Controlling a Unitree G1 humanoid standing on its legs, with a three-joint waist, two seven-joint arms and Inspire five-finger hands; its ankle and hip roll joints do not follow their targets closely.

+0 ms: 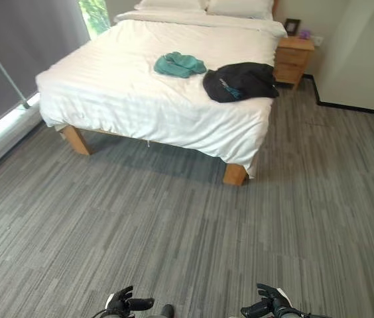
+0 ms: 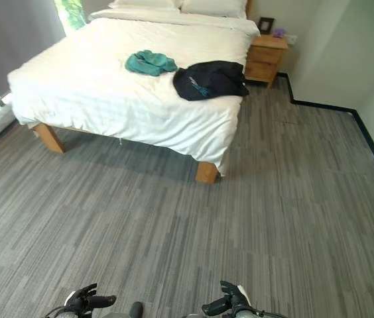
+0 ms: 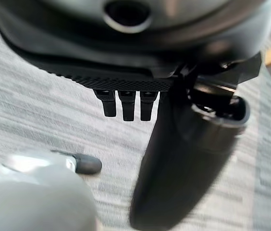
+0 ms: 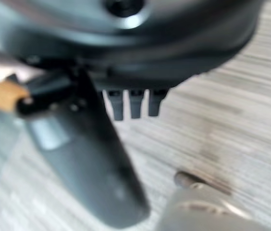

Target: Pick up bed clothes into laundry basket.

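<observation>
While both garments lie on the bed (image 1: 127, 93), nothing is done: the teal cloth (image 1: 179, 64) and black garment (image 1: 240, 81) sit well beyond the released, empty fingers of the left hand (image 1: 128, 304) and right hand (image 1: 271, 305).

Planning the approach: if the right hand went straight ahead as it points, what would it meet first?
Probably nothing at first: the right hand hangs low over bare floor. Straight on, the bed comes first, near its corner leg; depth is unclear.

A teal garment (image 1: 179, 64) and black garment (image 1: 240, 81) lie on the bed (image 1: 127, 93).
</observation>
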